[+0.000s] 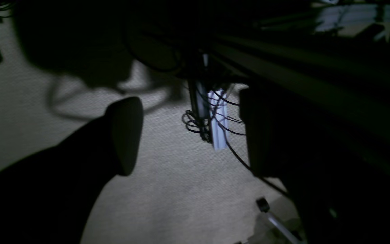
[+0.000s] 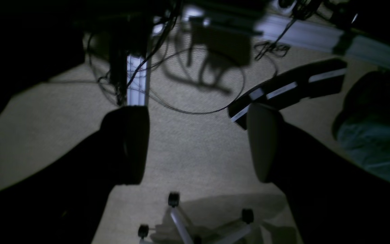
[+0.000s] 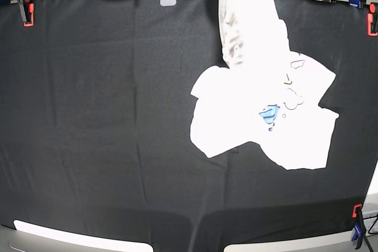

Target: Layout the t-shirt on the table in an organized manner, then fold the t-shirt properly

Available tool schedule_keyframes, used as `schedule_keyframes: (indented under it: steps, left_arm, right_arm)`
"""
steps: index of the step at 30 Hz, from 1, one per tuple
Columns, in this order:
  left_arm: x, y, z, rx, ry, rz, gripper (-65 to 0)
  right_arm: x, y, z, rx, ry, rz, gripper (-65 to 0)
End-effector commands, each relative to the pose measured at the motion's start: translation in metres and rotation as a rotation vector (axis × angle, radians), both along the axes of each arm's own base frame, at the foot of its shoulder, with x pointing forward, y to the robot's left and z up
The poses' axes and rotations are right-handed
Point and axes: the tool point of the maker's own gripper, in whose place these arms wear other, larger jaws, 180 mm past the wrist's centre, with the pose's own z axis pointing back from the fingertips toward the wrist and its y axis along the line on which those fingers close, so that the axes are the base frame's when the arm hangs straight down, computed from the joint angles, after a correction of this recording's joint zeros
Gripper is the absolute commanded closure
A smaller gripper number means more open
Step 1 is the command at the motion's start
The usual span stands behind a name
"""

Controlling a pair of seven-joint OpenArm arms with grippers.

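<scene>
On the counter [image 3: 88, 116], the shirt [image 3: 260, 104] lies crumpled toward the left arm's side, long axis running from the far edge toward the near one, so the left hand [image 1: 188, 135], spread and empty like the right hand [image 2: 198, 142], seems nearer.

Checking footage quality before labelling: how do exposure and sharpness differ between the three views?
Base view: the white printed t-shirt is overexposed, its print mostly washed out, on the black cloth-covered table. Both wrist views: dim and soft, gripper fingers mere silhouettes over beige carpet.
</scene>
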Motion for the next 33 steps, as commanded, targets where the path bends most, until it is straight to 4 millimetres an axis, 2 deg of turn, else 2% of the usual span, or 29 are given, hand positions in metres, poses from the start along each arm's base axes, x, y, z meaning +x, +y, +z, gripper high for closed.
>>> schedule_keyframes:
  steps: [1,6,10,16,19,23,27,30,33]
  left_arm:
    - [-0.006,0.01,0.002,0.016,-0.006,0.001,-44.6]
    - [-0.02,0.04,0.017,0.03,-0.049,0.121,-44.6]
    - [-0.037,0.055,0.036,0.032,-0.078,0.115,-44.6]
    - [-0.061,0.066,0.067,0.043,-0.114,0.065,-44.6]
    - [-0.071,0.066,0.082,0.045,-0.102,0.031,-44.6]
    - [-0.072,0.061,0.106,0.036,-0.116,-0.007,-44.6]
    - [-0.063,0.049,0.136,0.01,-0.183,-0.027,-44.6]
    - [-0.055,0.04,0.159,-0.008,-0.228,-0.042,-44.6]
    - [-0.046,0.034,0.173,-0.013,-0.235,-0.064,-44.6]
  right_arm:
    - [-0.004,-0.003,0.003,0.005,-0.012,-0.003,-43.8]
    - [-0.028,-0.009,0.02,0.016,-0.024,0.025,-43.8]
    - [-0.05,-0.01,0.037,0.032,-0.029,0.048,-43.9]
    - [-0.083,-0.013,0.068,0.07,0.034,-0.084,-43.8]
    - [-0.094,-0.011,0.088,0.092,0.081,-0.077,-43.8]
    - [-0.082,0.001,0.121,0.149,0.028,-0.021,-43.8]
    - [-0.055,0.025,0.156,0.224,-0.066,0.027,-43.8]
    - [-0.039,0.037,0.173,0.225,-0.102,0.133,-43.8]
    - [-0.021,0.047,0.186,0.226,-0.12,0.182,-43.8]
